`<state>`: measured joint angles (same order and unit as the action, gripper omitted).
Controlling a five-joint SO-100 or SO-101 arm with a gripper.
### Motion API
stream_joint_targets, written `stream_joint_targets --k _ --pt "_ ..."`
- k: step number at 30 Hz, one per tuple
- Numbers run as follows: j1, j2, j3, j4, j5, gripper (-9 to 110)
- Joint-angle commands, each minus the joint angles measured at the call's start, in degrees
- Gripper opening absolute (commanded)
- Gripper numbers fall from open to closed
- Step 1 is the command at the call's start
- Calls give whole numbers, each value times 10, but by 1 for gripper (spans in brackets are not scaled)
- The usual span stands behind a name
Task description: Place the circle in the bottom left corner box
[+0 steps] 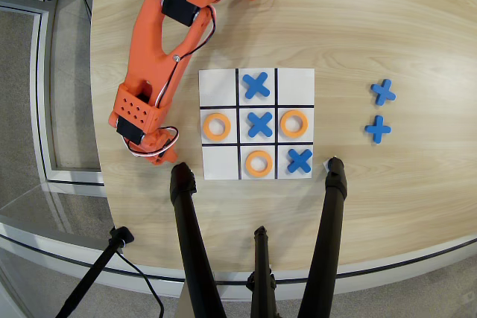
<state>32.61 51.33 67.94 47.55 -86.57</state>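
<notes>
The circle meant for the move cannot be seen: the orange gripper (160, 156) is down on the table just off the grid's lower left edge, covering whatever lies there, so I cannot tell whether its jaws are apart or closed on a ring. Beside it, the bottom left corner box (220, 161) is empty, so placement is not done. Three orange rings (217, 127) and three blue X pieces (256, 85) fill other cells.

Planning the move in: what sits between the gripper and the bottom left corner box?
In the overhead view, only bare table and the paper's edge separate the gripper from the empty bottom left corner box.
</notes>
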Motion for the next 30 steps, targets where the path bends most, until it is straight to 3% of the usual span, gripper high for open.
stream_joint_targets --k 1,13,20,30 --pt "-1 -1 -4 5 2 24" --pt "11 8 -7 69 -2 19" --pt "13 13 -8 98 -3 7" --pt "35 44 25 192 -47 0"
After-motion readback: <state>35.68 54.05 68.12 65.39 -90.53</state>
